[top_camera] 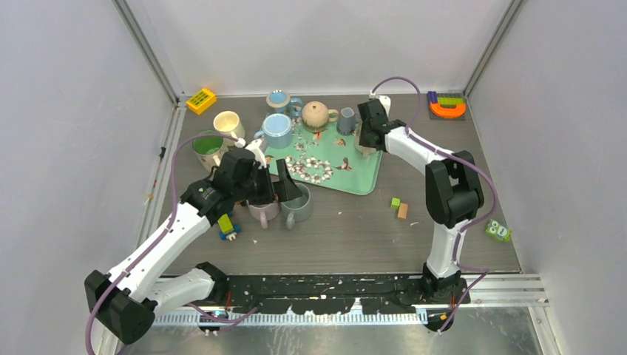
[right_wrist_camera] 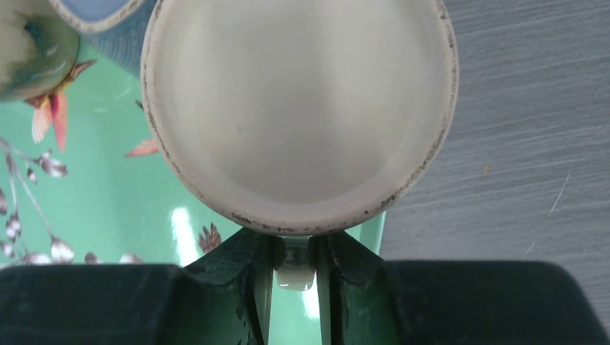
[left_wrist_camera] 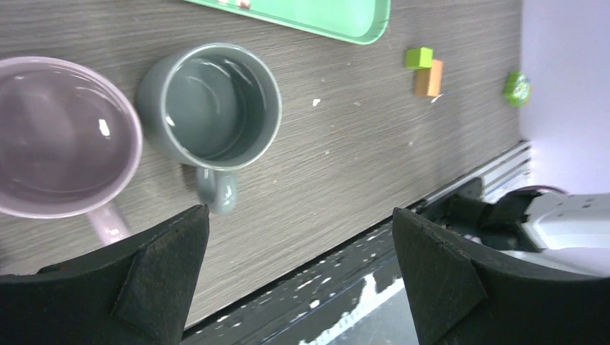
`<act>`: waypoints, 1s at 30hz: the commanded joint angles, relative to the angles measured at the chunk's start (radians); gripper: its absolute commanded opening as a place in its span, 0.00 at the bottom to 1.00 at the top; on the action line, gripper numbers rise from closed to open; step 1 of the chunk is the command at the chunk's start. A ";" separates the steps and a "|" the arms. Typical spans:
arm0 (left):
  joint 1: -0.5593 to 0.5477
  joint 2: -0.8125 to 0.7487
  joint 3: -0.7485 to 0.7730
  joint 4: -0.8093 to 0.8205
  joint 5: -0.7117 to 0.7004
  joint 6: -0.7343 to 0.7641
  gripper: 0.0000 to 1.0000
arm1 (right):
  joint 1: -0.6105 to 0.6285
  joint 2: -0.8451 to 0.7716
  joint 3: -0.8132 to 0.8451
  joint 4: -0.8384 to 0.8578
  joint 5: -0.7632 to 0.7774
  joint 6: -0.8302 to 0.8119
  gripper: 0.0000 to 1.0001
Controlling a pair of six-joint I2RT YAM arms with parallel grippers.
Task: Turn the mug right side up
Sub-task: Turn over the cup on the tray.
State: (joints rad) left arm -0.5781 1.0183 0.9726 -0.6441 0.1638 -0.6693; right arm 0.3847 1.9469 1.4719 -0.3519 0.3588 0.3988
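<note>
At the far right corner of the tray (right_wrist_camera: pixel 108 208), my right arm (top_camera: pixel 418 148) stretches out, jaws pinching the handle of the cream mug (right_wrist_camera: pixel 298 108), its base toward the wrist camera. A blue mug (right_wrist_camera: pixel 93 11) sits just beside it. My left arm (top_camera: pixel 174 225) hangs over the counter (left_wrist_camera: pixel 345 165), jaws spread wide above a grey mug (left_wrist_camera: pixel 216 100) and a pink mug (left_wrist_camera: pixel 57 136).

Your right gripper (right_wrist_camera: pixel 293 262), clamped on the cream mug (right_wrist_camera: pixel 298 108), has a small blue-grey mug (top_camera: pixel 347 118) and the teapot (top_camera: pixel 318 115) tight at 10 o'clock. Bare table (top_camera: pixel 370 229) opens at 5 o'clock past the tray (top_camera: pixel 370 188), with only two small blocks (top_camera: pixel 399 207) on it. The purple mug (left_wrist_camera: pixel 61 136) and grey mug (left_wrist_camera: pixel 216 100) stand side by side under your left gripper (left_wrist_camera: pixel 298 215)
</note>
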 commanded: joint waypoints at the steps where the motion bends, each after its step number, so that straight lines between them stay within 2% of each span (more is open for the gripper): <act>1: 0.024 -0.011 -0.038 0.160 0.096 -0.131 1.00 | 0.020 -0.175 -0.036 0.080 -0.033 0.018 0.01; 9: 0.049 0.029 -0.104 0.386 0.184 -0.323 1.00 | 0.042 -0.340 -0.125 0.105 -0.105 0.074 0.01; 16: 0.071 0.114 -0.161 0.681 0.235 -0.556 1.00 | 0.064 -0.478 -0.187 0.181 -0.217 0.210 0.01; 22: 0.086 0.227 -0.170 0.919 0.273 -0.717 0.99 | 0.118 -0.556 -0.226 0.308 -0.295 0.351 0.01; 30: 0.139 0.336 -0.193 1.178 0.309 -0.897 0.97 | 0.198 -0.591 -0.254 0.482 -0.321 0.487 0.01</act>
State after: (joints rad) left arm -0.4728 1.3293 0.8005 0.2939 0.4316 -1.4303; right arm 0.5549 1.4403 1.1954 -0.1532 0.0593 0.7807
